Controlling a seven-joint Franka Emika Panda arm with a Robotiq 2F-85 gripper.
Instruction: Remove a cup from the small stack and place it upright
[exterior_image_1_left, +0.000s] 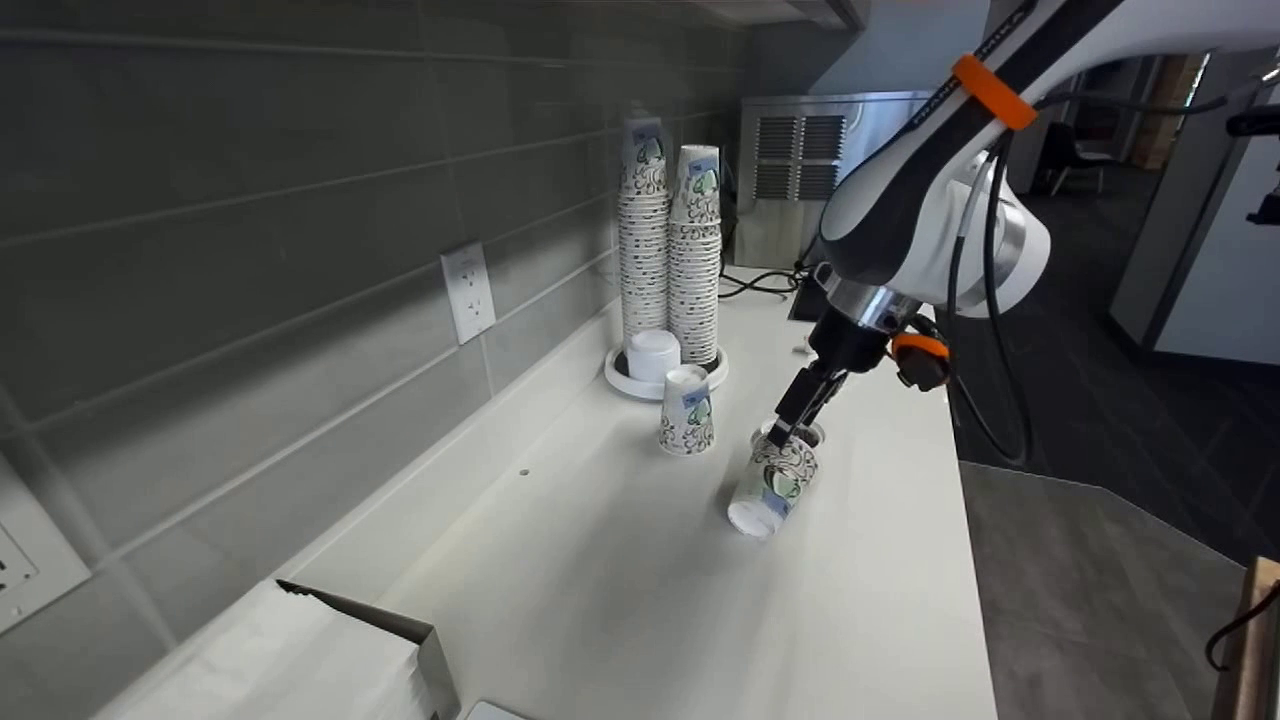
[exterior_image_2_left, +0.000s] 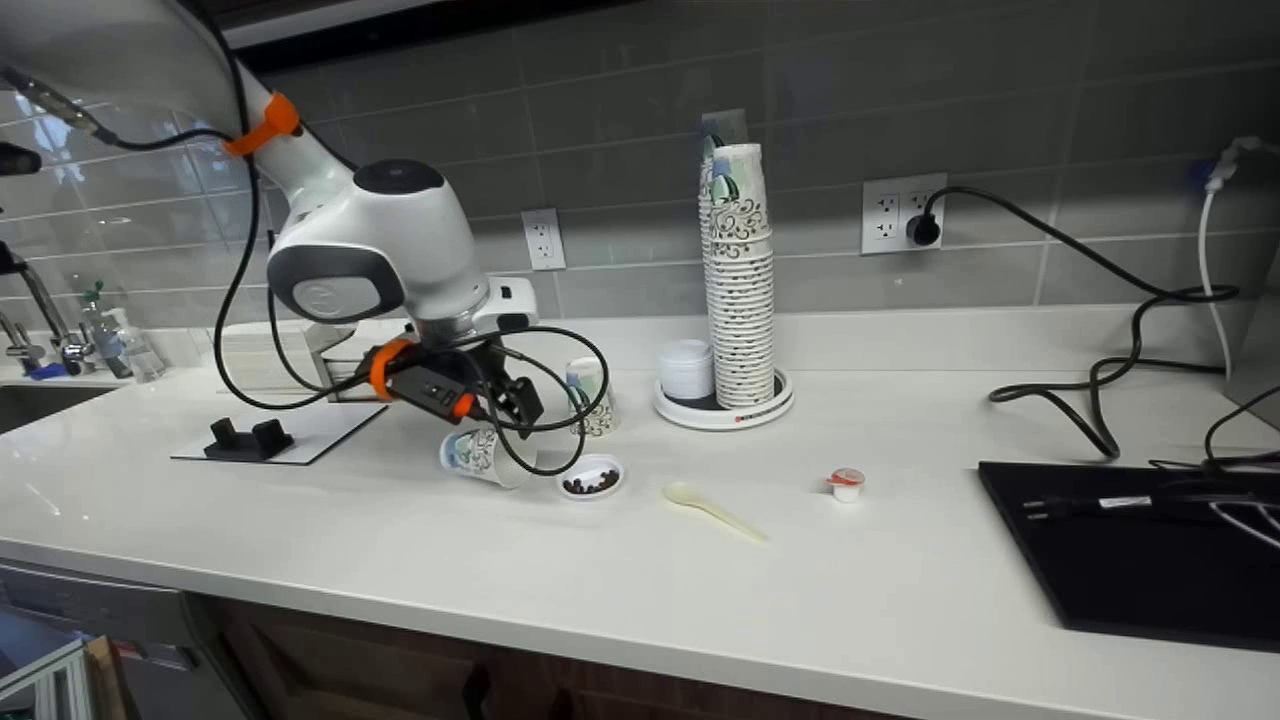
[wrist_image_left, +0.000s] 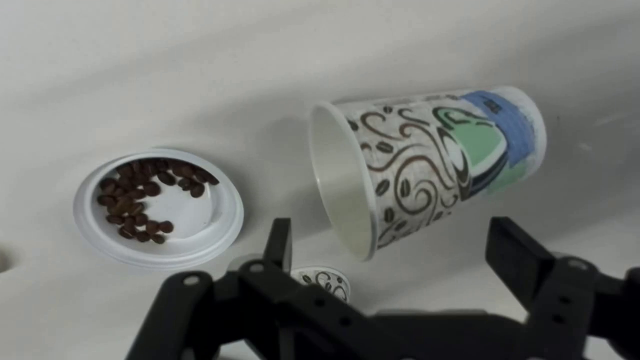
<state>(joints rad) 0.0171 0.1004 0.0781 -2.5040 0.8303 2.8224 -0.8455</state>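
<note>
Your gripper (wrist_image_left: 395, 245): spread wide near the tipped cup (wrist_image_left: 425, 155), holding nothing. Dish (wrist_image_left: 231, 215) beside cup holds coffee beans (wrist_image_left: 127, 205). Your arm (exterior_image_1_left: 935, 200) reads "FRANKA".

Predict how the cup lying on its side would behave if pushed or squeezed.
Pushed, the cup would probably roll in a curve: it lies sideways and tapers toward its base. It is likely light, since its open mouth shows a hollow interior. A firm squeeze might dent it, as its wall looks thin.

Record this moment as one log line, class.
gripper: open, empty | cup: on its side on counter | standing cup: inverted | upright placement: pending
</note>
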